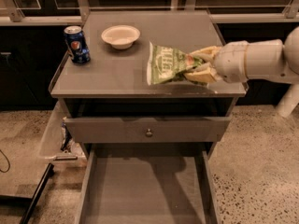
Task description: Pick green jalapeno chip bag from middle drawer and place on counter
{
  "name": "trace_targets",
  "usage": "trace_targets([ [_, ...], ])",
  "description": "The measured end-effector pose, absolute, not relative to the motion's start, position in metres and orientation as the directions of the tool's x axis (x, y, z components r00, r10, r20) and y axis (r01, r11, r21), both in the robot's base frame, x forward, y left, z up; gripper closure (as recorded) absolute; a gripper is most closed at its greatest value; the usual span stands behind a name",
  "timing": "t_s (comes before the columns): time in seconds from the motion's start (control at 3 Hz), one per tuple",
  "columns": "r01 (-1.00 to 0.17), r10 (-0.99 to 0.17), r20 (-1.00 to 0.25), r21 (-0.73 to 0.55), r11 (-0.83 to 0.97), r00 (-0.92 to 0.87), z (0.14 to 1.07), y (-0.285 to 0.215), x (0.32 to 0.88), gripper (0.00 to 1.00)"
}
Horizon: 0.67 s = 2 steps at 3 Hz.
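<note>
The gripper pinches the crinkled green jalapeno chip bag over the counter's right side. The middle drawer stands pulled out.

green jalapeno chip bag: crinkled green foil, white block lettering, paler patches
gripper: pale tan fingers, above the counter's right edge, pinched on the bag's right end
arm: plain white
counter: matte grey, no pattern
middle drawer: grey inside, dark shadow across the bottom
drawer front: grey, small dull metal knob
can: dark blue, red and white mark, silver top
bowl: off-white, plain
floor: beige, dark speckles
</note>
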<state>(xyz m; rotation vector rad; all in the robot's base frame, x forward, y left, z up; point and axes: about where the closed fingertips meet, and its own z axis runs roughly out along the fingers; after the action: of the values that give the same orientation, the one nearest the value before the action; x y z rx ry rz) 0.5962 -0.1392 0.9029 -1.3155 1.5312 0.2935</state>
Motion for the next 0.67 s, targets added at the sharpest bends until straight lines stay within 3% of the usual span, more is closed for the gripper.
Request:
trace_targets([
  [0.67,-0.829,-0.563,-0.821,-0.38,0.411,0.098,0.913,-0.137,0.676,1.0],
])
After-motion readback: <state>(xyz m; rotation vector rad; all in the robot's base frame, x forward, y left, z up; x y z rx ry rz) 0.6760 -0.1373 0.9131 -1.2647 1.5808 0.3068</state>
